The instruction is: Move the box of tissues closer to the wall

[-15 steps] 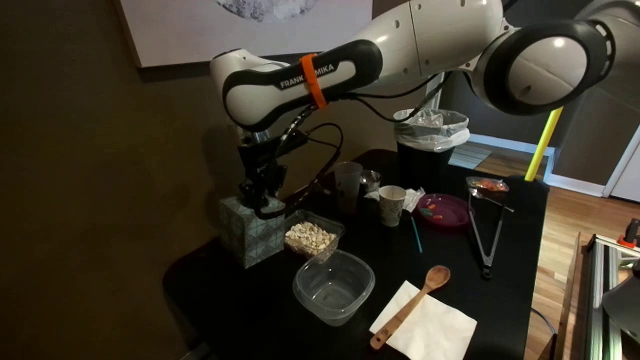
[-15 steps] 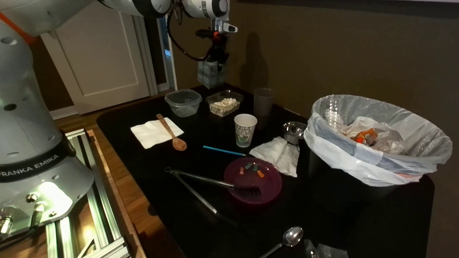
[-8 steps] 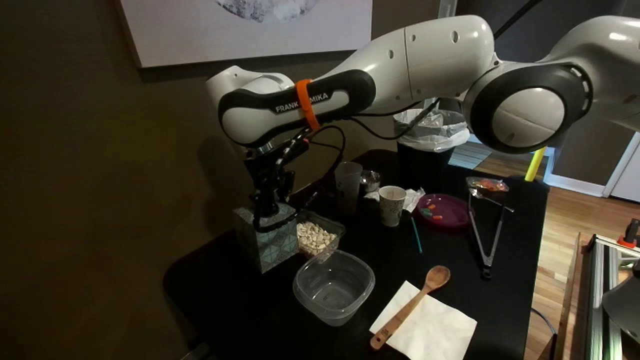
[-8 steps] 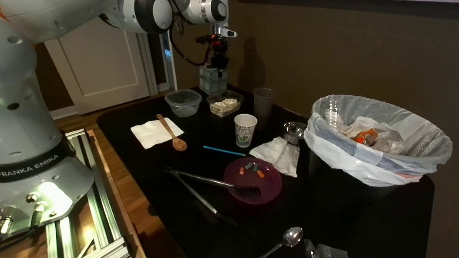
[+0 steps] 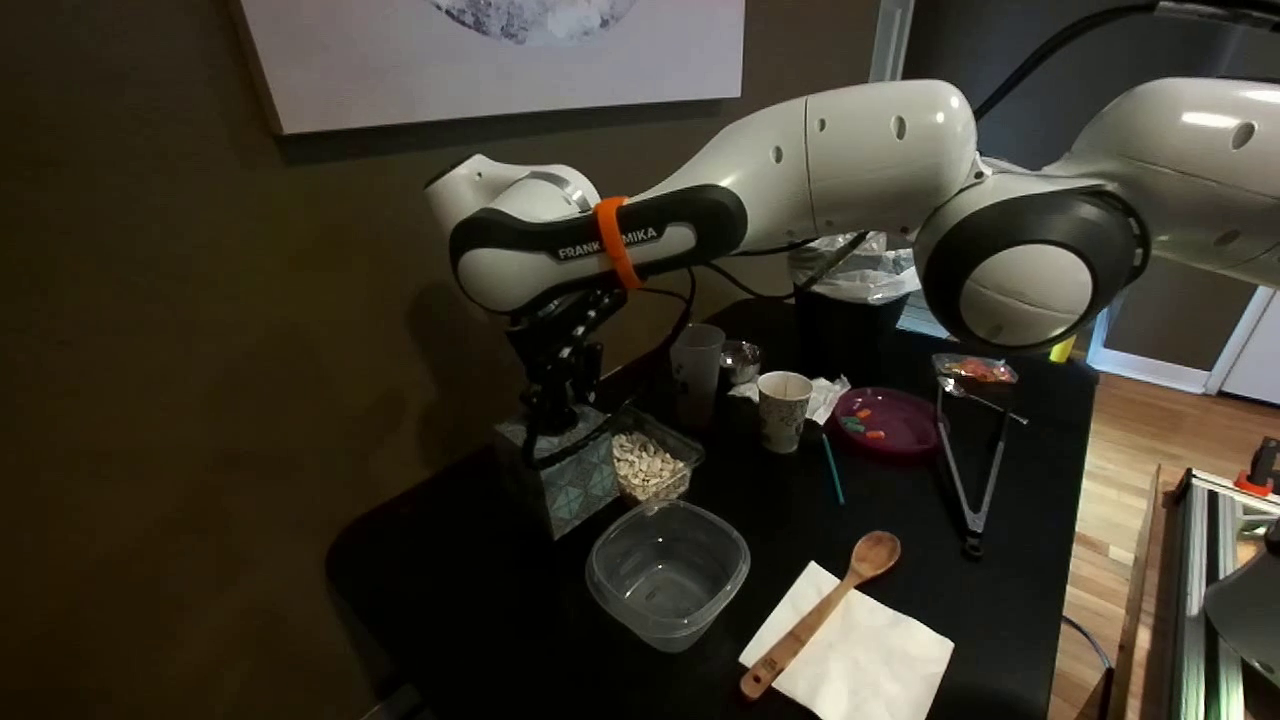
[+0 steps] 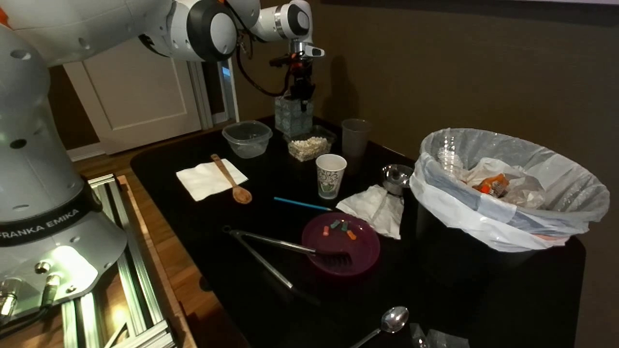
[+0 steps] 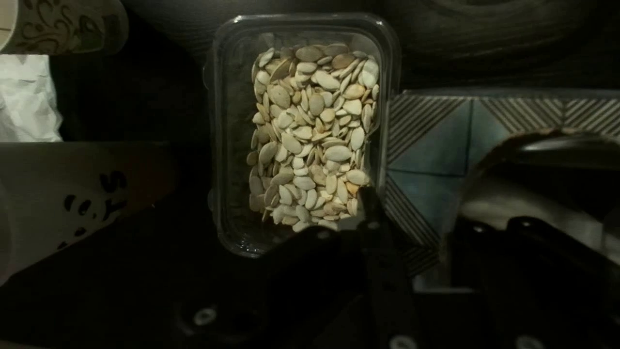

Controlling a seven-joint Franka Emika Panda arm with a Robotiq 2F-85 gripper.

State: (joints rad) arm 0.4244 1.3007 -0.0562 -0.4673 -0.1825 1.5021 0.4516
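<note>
The box of tissues [image 5: 582, 488] is a grey-green patterned cube at the far end of the black table, beside the wall [image 5: 170, 330]. It also shows in an exterior view [image 6: 292, 118] and at the right of the wrist view [image 7: 431, 140]. My gripper [image 5: 562, 415] points down at its top. In the wrist view the gripper [image 7: 424, 213] has one finger outside the box's near side and one inside the tissue opening, shut on that side of the box. The fingertips are dark and partly hidden. I cannot tell whether the box's base rests on the table.
A clear container of seeds [image 5: 655, 465] stands against the box's side. An empty clear container [image 5: 668, 575] is close in front. A frosted cup [image 6: 355, 137], a paper cup [image 6: 331, 176], a purple plate [image 6: 341, 244] and tongs [image 6: 271, 246] stand or lie further along. A lined bin [image 6: 503, 188] is by the wall.
My gripper has lowered with the box and moved along the wall towards the seed container. The seed container has slid a little the same way.
</note>
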